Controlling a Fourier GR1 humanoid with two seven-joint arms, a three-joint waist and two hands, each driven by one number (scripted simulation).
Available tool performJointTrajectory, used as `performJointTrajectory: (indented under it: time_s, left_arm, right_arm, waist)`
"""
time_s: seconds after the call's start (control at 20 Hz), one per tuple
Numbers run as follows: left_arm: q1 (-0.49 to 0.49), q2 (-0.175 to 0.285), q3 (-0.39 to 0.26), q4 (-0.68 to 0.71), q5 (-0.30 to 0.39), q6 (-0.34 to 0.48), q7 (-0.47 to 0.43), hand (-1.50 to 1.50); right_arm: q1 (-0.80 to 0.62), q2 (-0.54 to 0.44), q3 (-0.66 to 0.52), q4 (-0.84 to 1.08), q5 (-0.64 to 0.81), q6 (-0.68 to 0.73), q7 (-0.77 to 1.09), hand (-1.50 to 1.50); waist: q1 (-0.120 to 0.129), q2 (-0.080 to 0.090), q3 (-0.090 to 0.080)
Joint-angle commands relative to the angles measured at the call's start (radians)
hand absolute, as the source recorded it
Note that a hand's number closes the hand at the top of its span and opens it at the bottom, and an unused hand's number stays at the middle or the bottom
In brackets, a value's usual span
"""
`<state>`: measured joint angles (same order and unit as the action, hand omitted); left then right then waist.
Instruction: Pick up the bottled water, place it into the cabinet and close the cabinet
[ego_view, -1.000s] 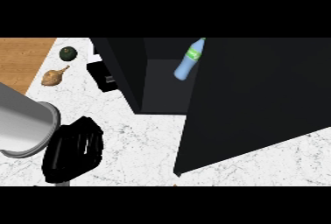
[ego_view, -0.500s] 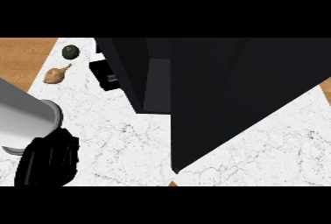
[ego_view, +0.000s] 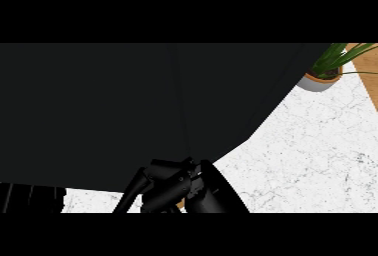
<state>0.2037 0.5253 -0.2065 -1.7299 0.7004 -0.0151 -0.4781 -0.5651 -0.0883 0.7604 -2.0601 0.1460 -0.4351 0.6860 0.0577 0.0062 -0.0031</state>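
One hand at the cabinet's lower edge, fingers' state unclear; white counter open rightward

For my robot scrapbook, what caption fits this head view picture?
A black hand by the edge of a big dark cabinet, white marbled counter and potted plant to the right.

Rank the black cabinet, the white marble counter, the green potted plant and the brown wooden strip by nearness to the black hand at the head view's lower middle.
1. Black cabinet, directly above, its edge meeting the black hand; white marble counter, just right, too close to separate.
2. Green potted plant, upper right.
3. Brown wooden strip, right edge.
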Motion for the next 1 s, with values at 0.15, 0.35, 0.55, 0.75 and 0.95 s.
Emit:
performJointTrajectory:
  time_s: [0.15,0.35,0.55,0.75,0.95]
  left_arm:
    - [0.068,0.047,0.071,-0.021,0.048,-0.085,-0.011,1.50]
    - [0.059,0.065,0.123,0.009,0.070,-0.102,0.018,1.50]
    - [0.075,0.004,0.068,0.034,-0.002,-0.117,-0.034,1.50]
    - [0.083,0.060,0.136,-0.007,0.074,-0.158,0.013,1.50]
    - [0.096,0.065,0.144,-0.002,0.056,-0.168,-0.001,1.50]
  right_arm:
    - [-0.218,0.086,-0.234,0.397,-0.270,0.022,-0.138,1.50]
    - [-0.228,0.087,-0.370,0.527,-0.406,0.177,-0.235,1.50]
    - [-0.330,0.088,-0.485,0.786,-0.428,0.279,-0.356,1.50]
    - [-0.348,0.017,-0.549,0.905,-0.444,0.376,-0.419,1.50]
    - [-0.325,-0.028,-0.567,0.928,-0.463,0.431,-0.455,1.50]
  waist:
    - [0.001,0.005,0.003]
    - [-0.030,0.001,0.003]
    - [-0.026,0.004,0.003]
    - [-0.015,0.009,0.003]
    - [-0.014,0.013,0.003]
